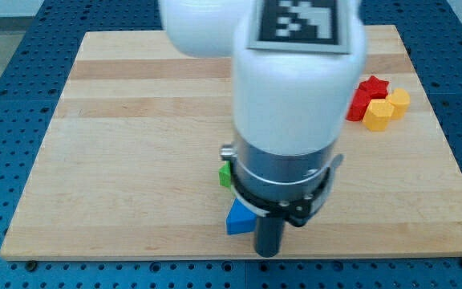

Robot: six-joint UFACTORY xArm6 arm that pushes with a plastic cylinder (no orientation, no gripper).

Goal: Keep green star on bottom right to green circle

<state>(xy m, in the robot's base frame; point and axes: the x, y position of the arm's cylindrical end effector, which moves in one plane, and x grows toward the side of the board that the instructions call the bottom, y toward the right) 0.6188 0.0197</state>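
Arm is basically eating the whole middle of the shot, so most of the action is hidden. No gripper here, just the rod, and my tip sits near the board's bottom edge, right beside a blue block that looks triangular. A sliver of green block pokes out behind the arm; can't tell if it's the star or the circle. Red blocks and yellow blocks are clustered at the view's right.

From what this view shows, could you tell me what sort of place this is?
Probably a robotics lab bench: a wooden board on a blue perforated table, small coloured blocks like the red star, and a white arm bearing a fiducial marker.
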